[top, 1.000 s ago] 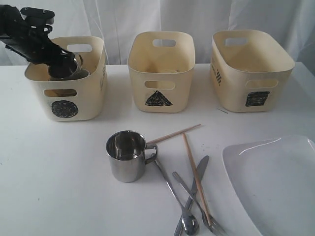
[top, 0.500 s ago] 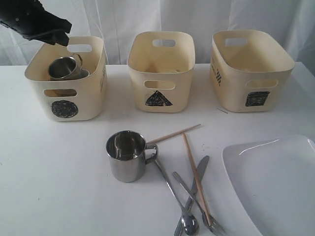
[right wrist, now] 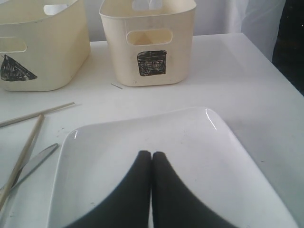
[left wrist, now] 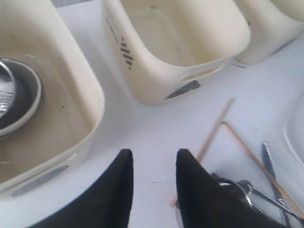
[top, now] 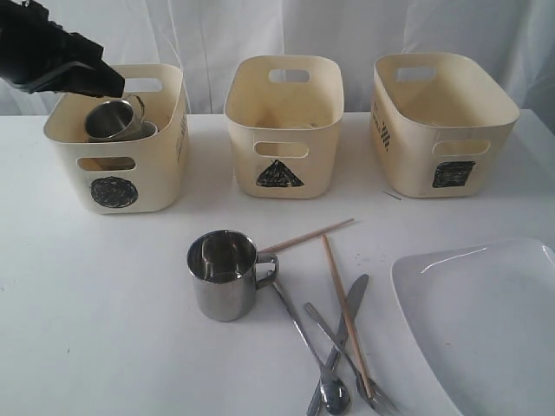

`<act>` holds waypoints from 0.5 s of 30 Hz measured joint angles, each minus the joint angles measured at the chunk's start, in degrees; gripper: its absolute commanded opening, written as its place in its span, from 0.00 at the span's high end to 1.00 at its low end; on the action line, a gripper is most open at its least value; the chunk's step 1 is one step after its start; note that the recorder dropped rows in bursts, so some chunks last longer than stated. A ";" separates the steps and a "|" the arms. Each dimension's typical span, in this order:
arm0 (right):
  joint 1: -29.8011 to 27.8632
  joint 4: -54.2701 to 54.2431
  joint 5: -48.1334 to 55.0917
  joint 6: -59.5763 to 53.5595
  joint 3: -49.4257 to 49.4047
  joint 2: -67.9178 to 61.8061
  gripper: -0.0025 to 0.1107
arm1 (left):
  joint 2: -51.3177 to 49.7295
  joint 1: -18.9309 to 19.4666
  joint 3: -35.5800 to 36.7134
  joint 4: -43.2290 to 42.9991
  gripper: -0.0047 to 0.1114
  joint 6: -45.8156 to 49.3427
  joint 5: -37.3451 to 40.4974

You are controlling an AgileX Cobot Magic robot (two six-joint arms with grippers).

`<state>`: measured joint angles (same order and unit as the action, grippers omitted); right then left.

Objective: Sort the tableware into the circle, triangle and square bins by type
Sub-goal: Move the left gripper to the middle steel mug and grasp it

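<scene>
White desk [top: 104, 286]: left jaws, parted and empty, hover over the circle bin [top: 147, 178] holding a mug [top: 108, 121]; right jaws, closed, above the plate [right wrist: 190, 156].

Circle tub [top: 113, 178], triangle tub [top: 282, 130], square tub [top: 444, 130]: along the table's [top: 104, 303] far edge. Tilted steel mug [top: 113, 120]: inside circle tub. Upright steel mug [top: 222, 276]: mid-table, beside crossed chopsticks [top: 305, 237], spoon [top: 334, 396], fork [top: 316, 316], knife [top: 356, 292]. White plate [top: 486, 321]: near-right corner.
</scene>
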<state>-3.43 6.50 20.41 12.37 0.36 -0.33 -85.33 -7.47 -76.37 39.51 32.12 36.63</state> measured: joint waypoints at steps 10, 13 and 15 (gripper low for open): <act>0.00 0.00 0.00 0.00 0.00 0.00 0.98 | 7.95 0.00 12.68 4.25 0.65 4.69 -1.68; 0.00 0.00 0.00 0.00 0.00 0.00 0.98 | 9.19 -0.28 14.16 5.11 0.65 5.47 -1.68; 0.00 0.00 0.00 0.00 0.00 0.00 0.98 | 9.74 -1.46 14.36 5.11 0.65 5.88 -1.68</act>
<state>-3.43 6.50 20.41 12.37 0.36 -0.33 -75.58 -8.92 -62.01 44.62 38.00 34.95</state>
